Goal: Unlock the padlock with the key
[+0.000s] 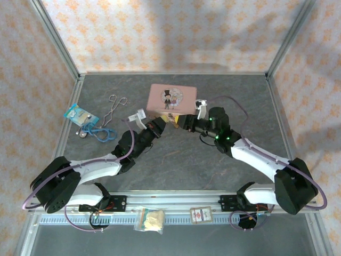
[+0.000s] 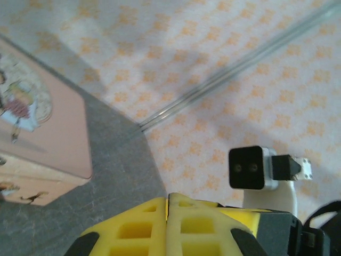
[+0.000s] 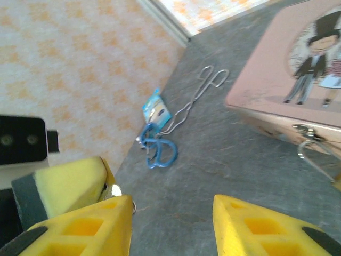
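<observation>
A: Grippers?
B: Left gripper (image 2: 168,205) is pinched shut, with a bright metal speck (image 3: 114,189) at its tip that is too small to name. Right gripper (image 3: 171,205) is spread apart and empty.
A: Padlock (image 3: 308,145)?
B: Ahead and to the right of the right gripper, a thin silver loop at the pink tin (image 3: 266,85) front. The body is cut off.

Left hand (image 2: 168,202) cut off by bottom edge — pink tin (image 2: 42,133) by left.
</observation>
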